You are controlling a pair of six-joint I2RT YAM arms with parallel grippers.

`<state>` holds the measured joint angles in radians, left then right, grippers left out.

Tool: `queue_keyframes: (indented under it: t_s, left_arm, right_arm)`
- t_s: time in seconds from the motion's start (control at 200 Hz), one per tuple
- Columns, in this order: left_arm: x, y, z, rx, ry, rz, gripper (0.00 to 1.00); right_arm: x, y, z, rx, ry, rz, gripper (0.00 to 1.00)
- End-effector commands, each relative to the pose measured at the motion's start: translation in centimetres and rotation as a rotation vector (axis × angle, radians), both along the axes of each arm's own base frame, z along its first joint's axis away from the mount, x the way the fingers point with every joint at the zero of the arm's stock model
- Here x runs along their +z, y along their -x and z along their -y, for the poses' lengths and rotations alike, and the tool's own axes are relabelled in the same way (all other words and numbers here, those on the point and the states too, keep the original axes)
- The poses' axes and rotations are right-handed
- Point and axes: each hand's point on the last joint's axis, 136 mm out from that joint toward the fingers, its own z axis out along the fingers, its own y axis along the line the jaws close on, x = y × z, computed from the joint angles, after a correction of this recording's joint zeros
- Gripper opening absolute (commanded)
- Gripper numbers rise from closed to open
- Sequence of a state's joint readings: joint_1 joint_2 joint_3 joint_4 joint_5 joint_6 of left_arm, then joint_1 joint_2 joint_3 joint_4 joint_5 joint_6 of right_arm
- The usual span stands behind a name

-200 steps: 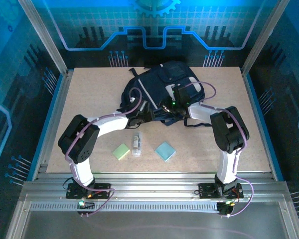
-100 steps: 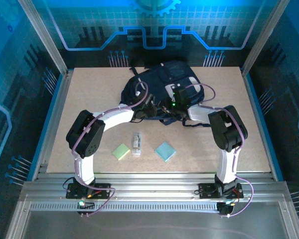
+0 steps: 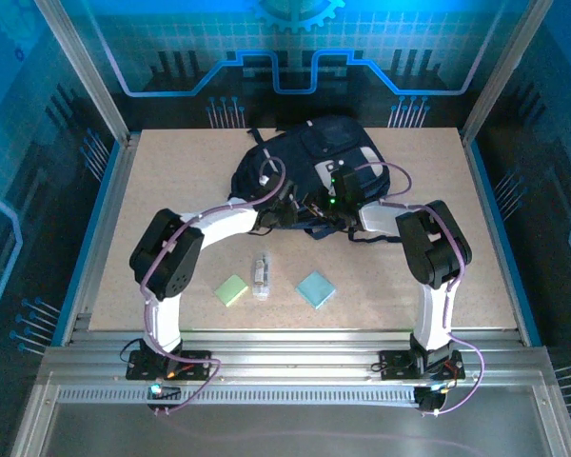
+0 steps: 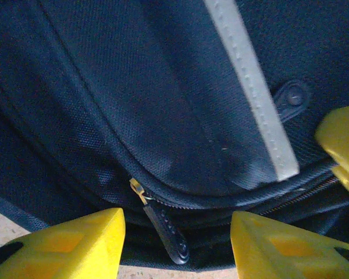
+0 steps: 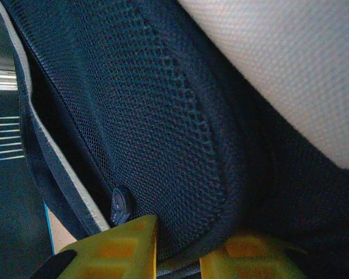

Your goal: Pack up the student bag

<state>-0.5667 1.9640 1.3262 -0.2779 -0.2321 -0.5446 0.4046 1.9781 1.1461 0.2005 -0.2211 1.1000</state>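
Tan tabletop [image 3: 171, 190], one student bag [image 3: 314, 152], two pads [image 3: 232, 289] [image 3: 315, 288], one vial [image 3: 260, 275], left jaws parted, right jaws pinching bag

I see the left arm [image 3: 186, 243] and right arm [image 3: 428, 252] in white shells with black joints, purple cables [image 3: 266, 176] looping along both. The left end effector [image 4: 173, 224] and right end effector [image 5: 179, 256] carry blocky yellow fingers [image 4: 75, 244].

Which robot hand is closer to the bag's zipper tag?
Left. The left gripper straddles the zipper tag, fingers open; the right gripper clamps mesh on the student bag, farther right.
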Motion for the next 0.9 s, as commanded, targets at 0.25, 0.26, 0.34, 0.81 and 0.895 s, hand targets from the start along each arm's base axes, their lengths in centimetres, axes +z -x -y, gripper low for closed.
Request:
queue_keyframes:
  t_s: [0.25,0.26,0.34,0.81,0.895]
  left_arm:
    - [-3.7,-0.7,-0.6,0.053,-0.028,-0.069,0.22]
    - [-3.8,-0.7,-0.7,0.053,-0.028,-0.071,0.2]
    - [-3.5,-0.7,-1.1,0.056,-0.022,-0.076,0.07]
    - [0.5,1.5,-7.1,-0.202,-0.227,-0.104,0.0]
    - [1.4,1.3,-8.2,-0.208,-0.253,-0.078,0.0]
  right_arm:
    - [-2.8,0.8,0.8,-0.01,0.022,-0.067,0.23]
    - [-2.8,0.8,0.8,-0.01,0.021,-0.068,0.23]
    - [-2.6,0.6,0.9,-0.01,0.023,-0.066,0.22]
    - [-2.4,0.0,4.5,-0.05,0.181,-0.006,0.04]
    - [-2.1,0.1,5.8,-0.071,0.228,0.008,0.04]
